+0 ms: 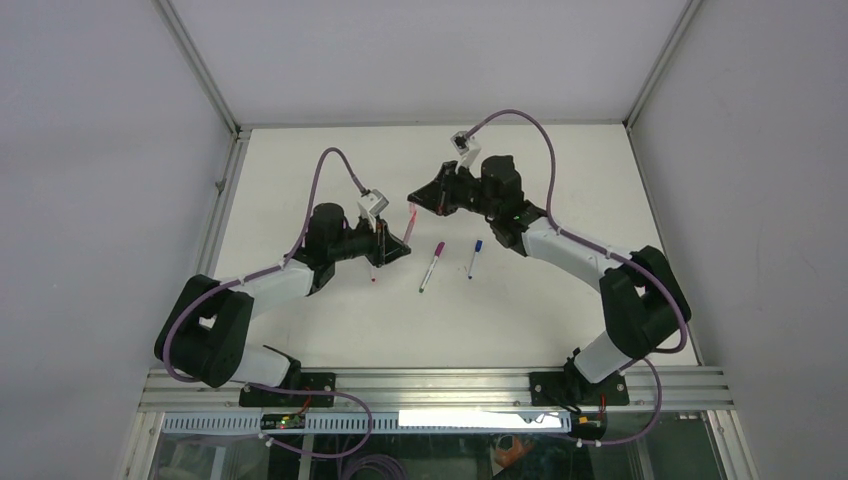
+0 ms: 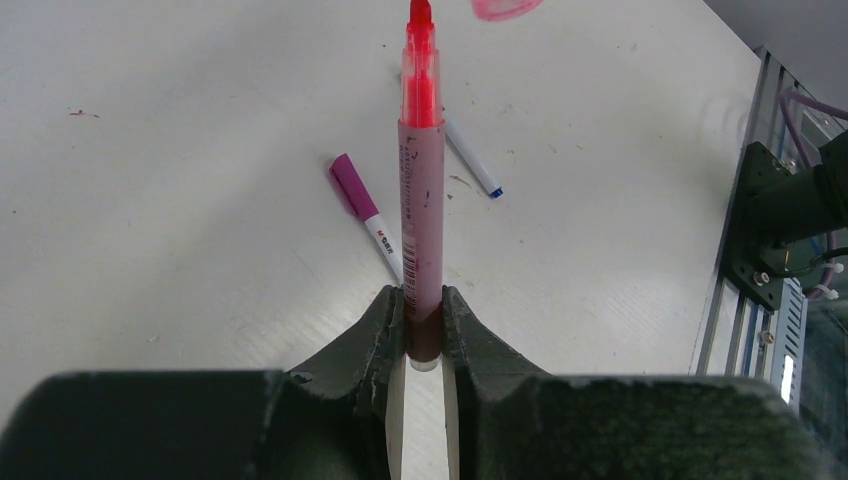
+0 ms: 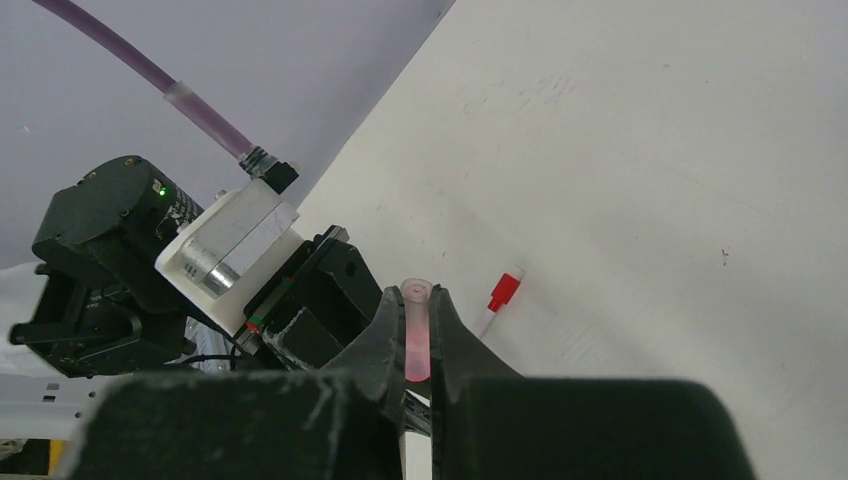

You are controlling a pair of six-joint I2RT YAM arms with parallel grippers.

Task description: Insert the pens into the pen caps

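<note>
My left gripper (image 2: pixel 424 300) is shut on the lower end of a pinkish pen (image 2: pixel 421 200), whose bare red-pink tip points away from the camera. My right gripper (image 3: pixel 417 300) is shut on a pale pink cap (image 3: pixel 416 335), open end outward. In the top view the left gripper (image 1: pixel 395 245) and right gripper (image 1: pixel 415 197) face each other above the table, the pen (image 1: pixel 409 225) tip just short of the right fingers. The cap shows blurred just beyond the pen tip in the left wrist view (image 2: pixel 505 8).
On the table lie a white pen with a magenta cap (image 1: pixel 432 265) and a white pen with a blue cap (image 1: pixel 474 258), both right of the left gripper. A pen with a red cap (image 3: pixel 500 298) lies under the left gripper. The aluminium rail (image 1: pixel 430 385) runs along the near edge.
</note>
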